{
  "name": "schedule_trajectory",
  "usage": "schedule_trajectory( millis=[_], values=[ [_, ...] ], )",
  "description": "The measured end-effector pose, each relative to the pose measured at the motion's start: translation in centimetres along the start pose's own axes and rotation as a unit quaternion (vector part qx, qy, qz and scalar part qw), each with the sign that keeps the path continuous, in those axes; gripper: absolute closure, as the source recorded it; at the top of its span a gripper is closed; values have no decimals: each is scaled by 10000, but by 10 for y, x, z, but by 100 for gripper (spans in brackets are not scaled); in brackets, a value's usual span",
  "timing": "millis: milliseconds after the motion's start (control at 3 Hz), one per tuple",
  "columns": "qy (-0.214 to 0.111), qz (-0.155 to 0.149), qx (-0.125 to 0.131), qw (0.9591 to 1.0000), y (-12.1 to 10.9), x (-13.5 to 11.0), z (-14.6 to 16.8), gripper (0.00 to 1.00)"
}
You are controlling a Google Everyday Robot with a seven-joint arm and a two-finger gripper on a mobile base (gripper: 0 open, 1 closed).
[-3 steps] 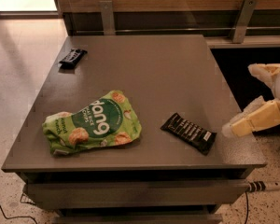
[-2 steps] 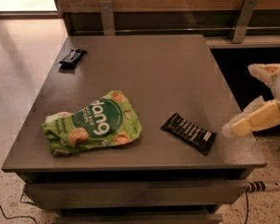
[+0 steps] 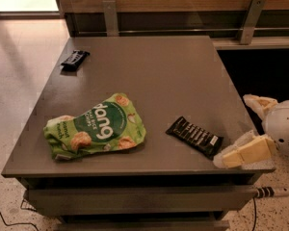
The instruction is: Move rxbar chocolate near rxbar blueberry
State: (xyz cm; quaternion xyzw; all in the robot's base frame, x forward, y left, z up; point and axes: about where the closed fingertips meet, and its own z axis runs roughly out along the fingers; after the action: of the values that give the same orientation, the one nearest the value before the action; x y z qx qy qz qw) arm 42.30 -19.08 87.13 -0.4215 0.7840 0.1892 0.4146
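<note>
Chocolate bar: lies flat on the worktop, front right, long axis running diagonally, white lettering up. Blueberry bar: far left corner, well apart from it. Green snack bag lies between the two, toward the front left.

Tool: at the right front corner of the worktop, fingers spread apart, nothing between them. The lower finger sits low over the corner, just beside the chocolate bar's right end; whether it touches the wrapper cannot be told.

Handling, judged:
- Light, thin, flat. Little height above the surface for the fingers to catch.
- Wrapper looks smooth, so likely slippery; the bar may skid on the worktop if nudged from one side only.
- Fairly stiff along its body, floppy only at the crimped ends. Not fragile.

Where to grip: across the short width at mid-length, fingers straddling the long edges and aligned with the diagonal lie. Avoid the crimped ends, which would likely fold and slip out.

Risk: a one-sided push could slide it off the near edge.
</note>
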Motion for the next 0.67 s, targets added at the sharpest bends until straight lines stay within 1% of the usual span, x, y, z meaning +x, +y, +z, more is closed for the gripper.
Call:
schedule_trajectory(
  millis=[333,667],
  values=[
    [-167,155,76,9997,7,19,17,0],
    [-243,226,110,9994,11,28,24,0]
  ],
)
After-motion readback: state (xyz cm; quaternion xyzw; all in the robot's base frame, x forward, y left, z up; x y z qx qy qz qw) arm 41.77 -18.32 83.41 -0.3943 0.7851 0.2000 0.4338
